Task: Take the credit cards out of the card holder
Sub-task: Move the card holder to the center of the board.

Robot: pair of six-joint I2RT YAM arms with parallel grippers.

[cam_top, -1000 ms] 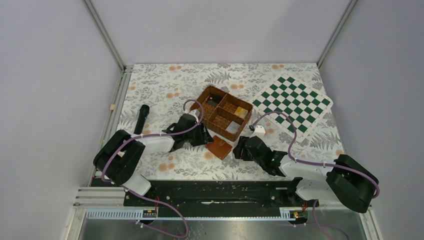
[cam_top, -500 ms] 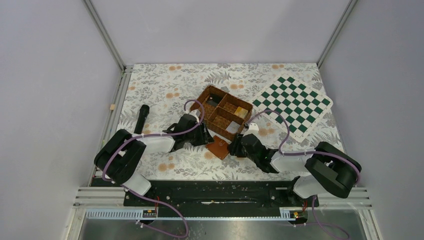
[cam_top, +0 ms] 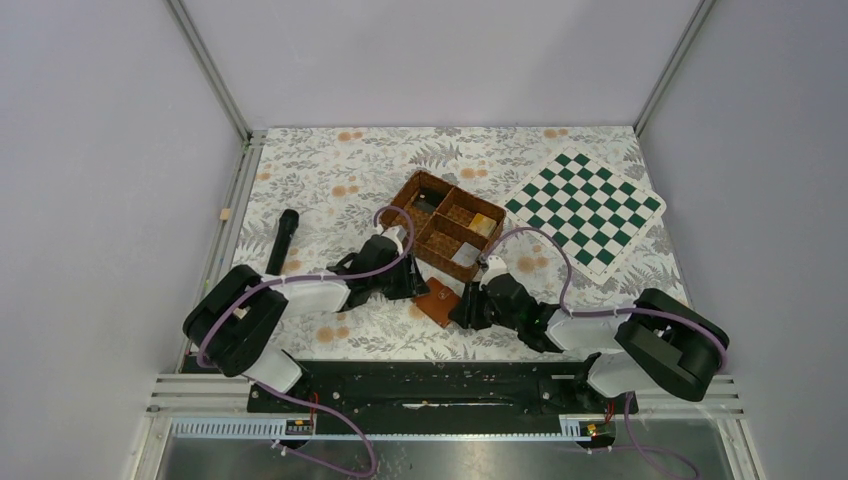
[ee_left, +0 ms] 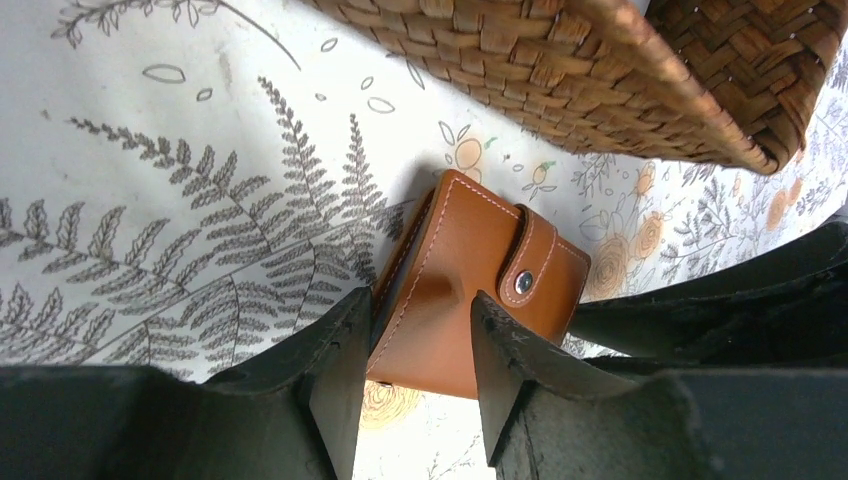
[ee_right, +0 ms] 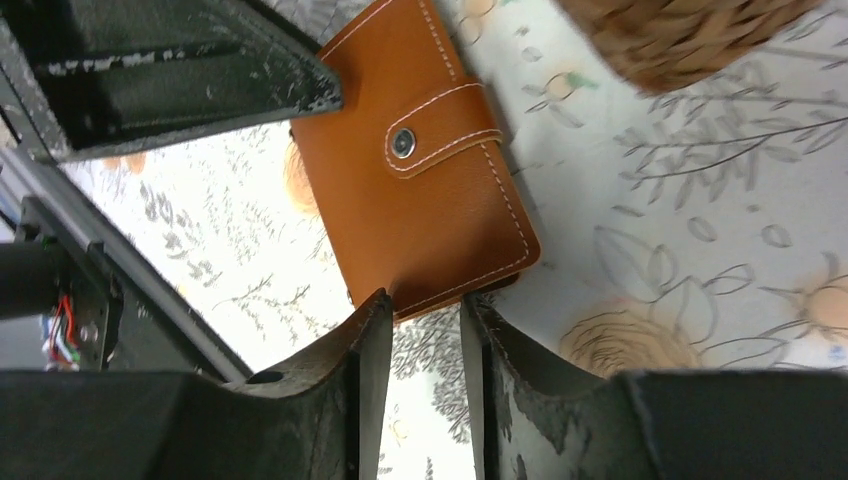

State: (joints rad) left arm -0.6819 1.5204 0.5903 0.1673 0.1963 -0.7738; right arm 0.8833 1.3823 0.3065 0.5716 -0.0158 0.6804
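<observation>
- The holder (cam_top: 437, 298) lies shut on the worktop (cam_top: 330, 170), just in front of the basket (ee_left: 560, 70), between the two tools.
- Its tab (ee_right: 445, 135) is snapped down, so the step in hand, as I judge it, is to get the holder open – no cards can come out until then.
- The left tool (ee_left: 415, 305) is partly open. One finger sits at the holder's edge and the other over its cover; I cannot tell whether either touches.
- The right tool (ee_right: 423, 300) is parted narrowly at the opposite edge and pinches nothing.
- To do it well, one tool should pin the cover flat while the other catches the free end of the tab and lifts it off the snap (ee_right: 403, 143).
- The pull should stay low and gentle, or the light holder may slide towards the basket.
- Count:
  - one holder
  - no cards in view
  - one basket with three compartments
  - one chessboard (cam_top: 585, 205)
  - one black stick (cam_top: 283, 238)
  - two tools
</observation>
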